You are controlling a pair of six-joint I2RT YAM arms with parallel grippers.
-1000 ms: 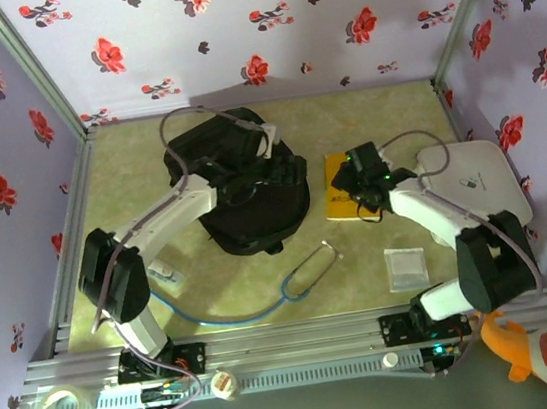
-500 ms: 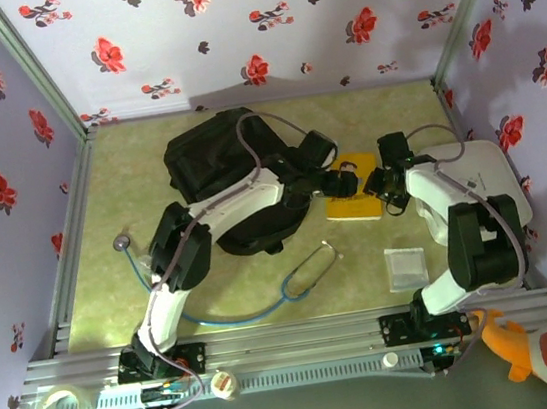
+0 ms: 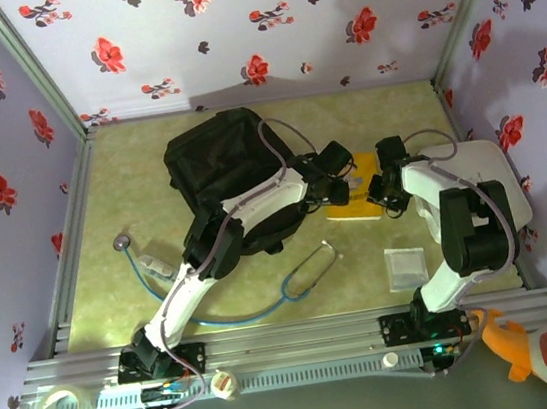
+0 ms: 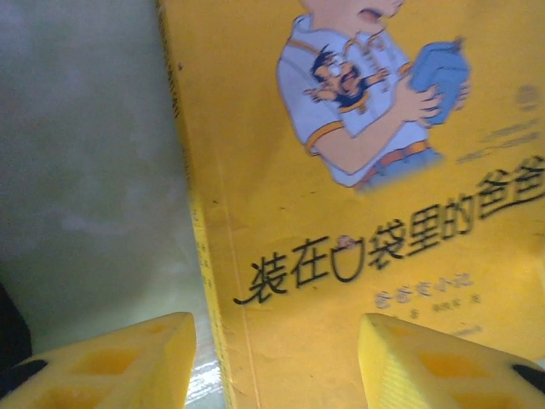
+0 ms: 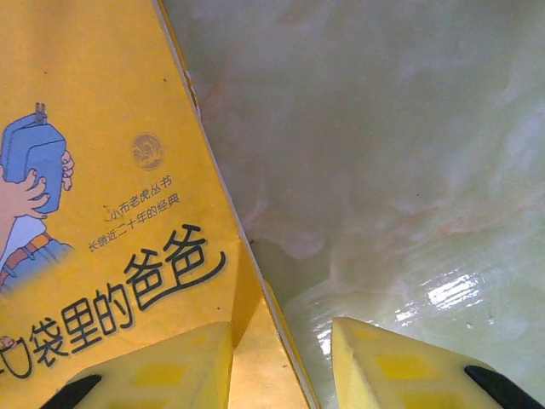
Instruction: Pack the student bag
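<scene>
Straddling the spine edge of the yellow book [image 4: 366,213], my left gripper [image 4: 274,345] stands half wide, one finger over the cover and the other over the table [image 4: 85,170], clamping nothing. My right gripper [image 5: 281,341] sits narrower across the book's opposite edge, with nothing pinched that I can see. The student bag [image 3: 228,165] lies flat just left of the book, beneath my left arm, its long axis running diagonally from far left to near right, the near end closest to the book; I cannot tell which end is its top.
</scene>
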